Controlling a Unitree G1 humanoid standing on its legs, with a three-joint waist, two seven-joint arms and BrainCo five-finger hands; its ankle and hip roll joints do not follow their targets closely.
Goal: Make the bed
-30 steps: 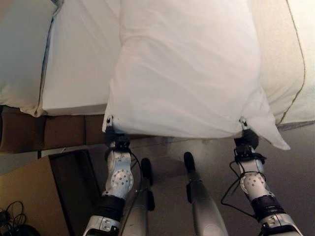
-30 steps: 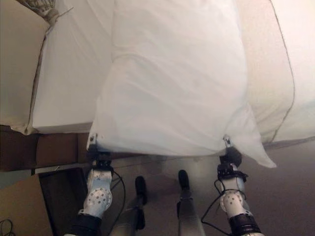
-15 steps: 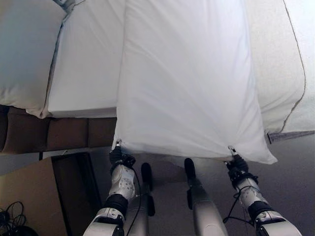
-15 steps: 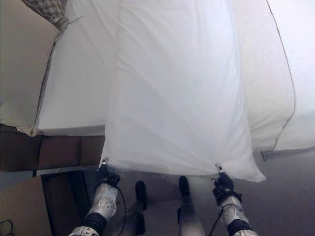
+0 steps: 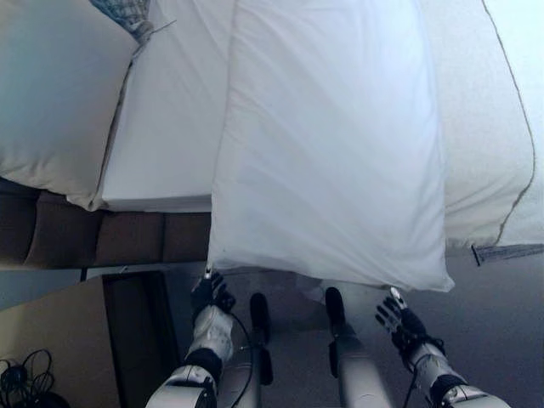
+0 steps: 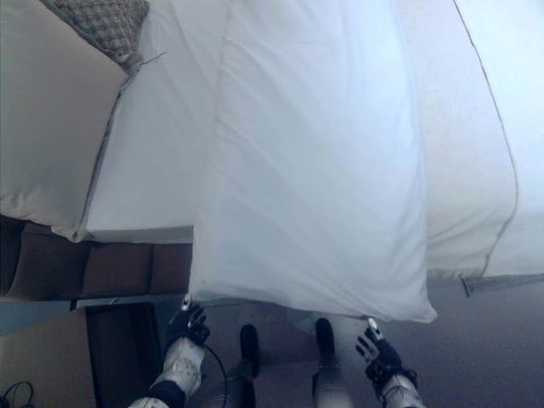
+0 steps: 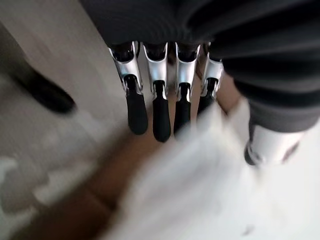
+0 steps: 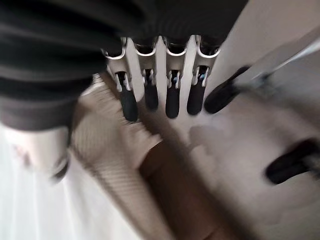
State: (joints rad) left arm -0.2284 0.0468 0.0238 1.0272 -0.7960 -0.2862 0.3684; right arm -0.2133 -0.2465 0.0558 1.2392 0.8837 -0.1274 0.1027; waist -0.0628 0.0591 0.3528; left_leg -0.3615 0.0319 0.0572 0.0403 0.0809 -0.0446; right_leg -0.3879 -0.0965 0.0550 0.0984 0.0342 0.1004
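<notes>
The white pillow [image 5: 327, 144] lies lengthwise on the bed [image 5: 170, 127], its near short end hanging slightly past the bed's near edge, its far end running up out of view. Half a second ago both hands were pinching the pillow's two near corners; now both have let go and dropped below that edge. The left hand [image 5: 211, 293] sits just under the pillow's near left corner, and its wrist view shows the fingers [image 7: 155, 112] straight and side by side, the thumb [image 7: 265, 145] apart, with white cloth blurred just past them but nothing clasped. The right hand [image 5: 398, 319] hangs below the near right corner, apart from the cloth, fingers spread; in its wrist view the fingers [image 8: 172, 95] are straight and hold nothing. Compared with a second ago, the pillow has flattened: the near hem, then lifted and stretched taut between the two hands, now hangs past the mattress edge. The whole scene has also shifted, so the camera has moved. A second pillow [image 5: 55, 93] lies at the bed's left edge, a cream blanket [image 5: 484, 144] with a dark seam along the right side, and a brown bed frame [image 5: 102, 240] shows beneath the mattress.
</notes>
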